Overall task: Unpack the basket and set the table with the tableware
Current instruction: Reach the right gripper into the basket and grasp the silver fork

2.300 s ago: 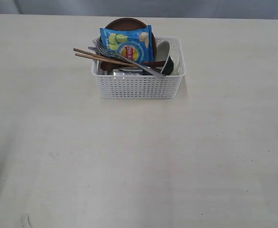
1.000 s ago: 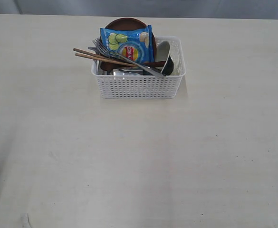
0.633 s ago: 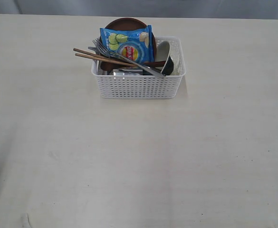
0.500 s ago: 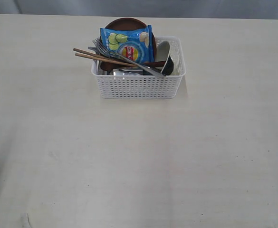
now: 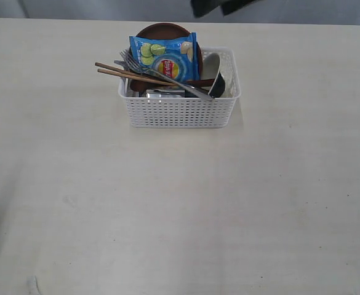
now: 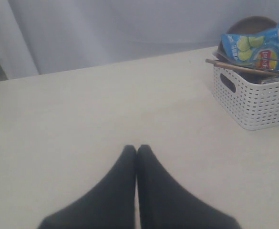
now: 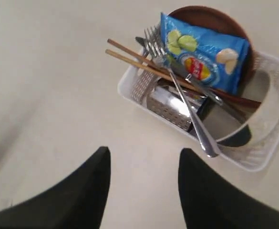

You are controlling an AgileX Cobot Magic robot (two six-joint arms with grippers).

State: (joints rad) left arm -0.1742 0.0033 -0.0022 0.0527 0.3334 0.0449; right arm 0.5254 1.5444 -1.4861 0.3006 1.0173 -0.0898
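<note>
The left gripper [image 6: 136, 149] has its fingers pressed together on nothing, low over the bare table [image 6: 82, 109] and well apart from the basket [image 6: 253, 102]. The right gripper [image 7: 144, 155] hangs spread and empty above the table near the basket. The basket stands by the table's far edge, holding a fork [image 7: 177, 90], chopsticks [image 7: 139, 62], chip bag [image 7: 203, 52], plate [image 7: 211, 16], bowl [image 7: 268, 109] and cup [image 7: 170, 102].
</note>
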